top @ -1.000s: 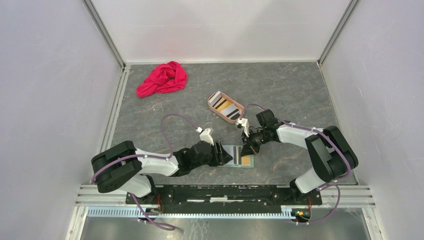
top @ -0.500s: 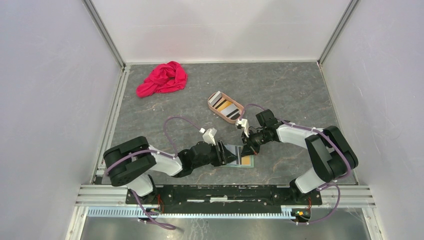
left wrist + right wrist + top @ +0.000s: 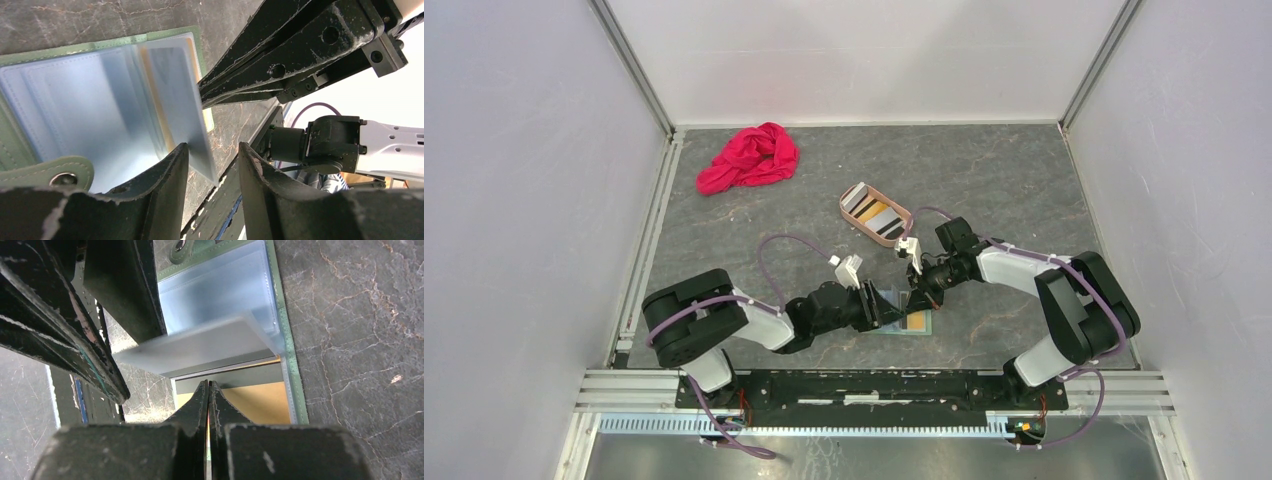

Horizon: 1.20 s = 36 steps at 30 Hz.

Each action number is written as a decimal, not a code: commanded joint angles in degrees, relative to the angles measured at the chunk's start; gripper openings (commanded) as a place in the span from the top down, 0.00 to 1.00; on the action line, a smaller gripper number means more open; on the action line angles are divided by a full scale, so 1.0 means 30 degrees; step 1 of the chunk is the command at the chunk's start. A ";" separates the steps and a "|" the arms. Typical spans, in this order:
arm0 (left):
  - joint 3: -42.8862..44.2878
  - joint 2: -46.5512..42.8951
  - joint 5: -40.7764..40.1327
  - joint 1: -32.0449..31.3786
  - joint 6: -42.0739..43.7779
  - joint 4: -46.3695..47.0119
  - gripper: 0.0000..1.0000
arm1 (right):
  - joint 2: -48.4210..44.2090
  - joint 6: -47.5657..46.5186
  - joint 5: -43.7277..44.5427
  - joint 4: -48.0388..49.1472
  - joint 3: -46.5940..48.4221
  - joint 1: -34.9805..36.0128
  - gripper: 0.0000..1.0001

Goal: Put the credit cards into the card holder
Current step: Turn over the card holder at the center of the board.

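A crumpled red cloth [image 3: 749,158] lies at the far left of the table [image 3: 1004,170], close to the back wall [image 3: 864,60]. The tabletop is dark grey with pale, marble-like veins. An oval tray [image 3: 865,229] with a pinkish-tan rim sits near the middle, set at a slant and well apart from the cloth. White walls close in three sides. A metal rail [image 3: 874,398] runs along the near edge.

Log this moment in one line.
left gripper: open, straddling raised pocket flap | right gripper: shut, tip on orange card | card holder: open
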 commanded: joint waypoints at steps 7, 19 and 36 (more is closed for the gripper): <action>0.1212 0.0205 0.0002 0.0044 0.0124 -0.1313 0.64 | -0.0458 -0.0754 -0.0874 -0.0503 0.0816 0.0112 1.00; 0.1391 0.0177 0.0381 0.0005 0.0415 -0.1047 0.61 | -0.1452 -0.1734 -0.0099 -0.1289 0.1143 -0.0074 0.99; 0.1259 0.0831 0.2248 -0.0105 0.0077 0.2760 0.45 | -0.1164 -0.1887 -0.0725 -0.1841 0.1312 -0.0945 0.98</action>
